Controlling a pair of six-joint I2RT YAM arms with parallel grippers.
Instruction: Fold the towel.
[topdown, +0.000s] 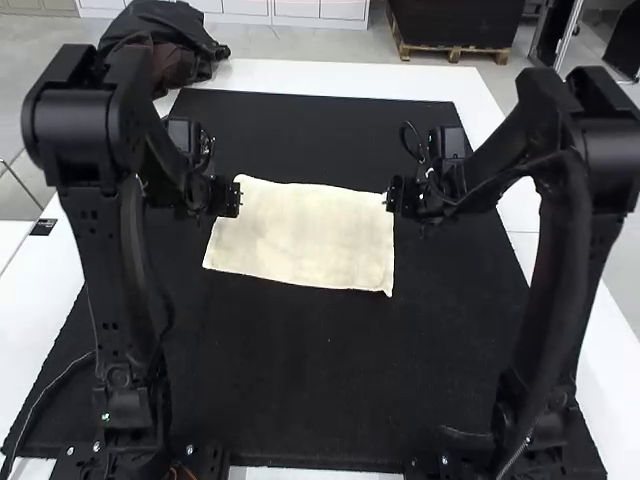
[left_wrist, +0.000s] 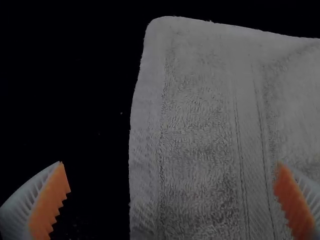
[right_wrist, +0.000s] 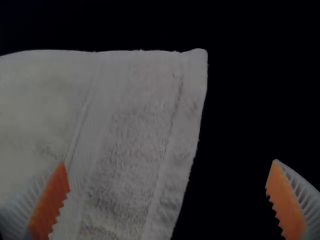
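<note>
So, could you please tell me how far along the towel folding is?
The towel lies spread flat on the dark mat; that much looks done. Nothing is gripped: the left hand and right hand are open at its opposite side edges. I can make out no fold, so the folding itself seems left.

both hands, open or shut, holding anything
Left hand: open, holding nothing, above the towel's edge.
Right hand: open, holding nothing, above the opposite edge.
</note>
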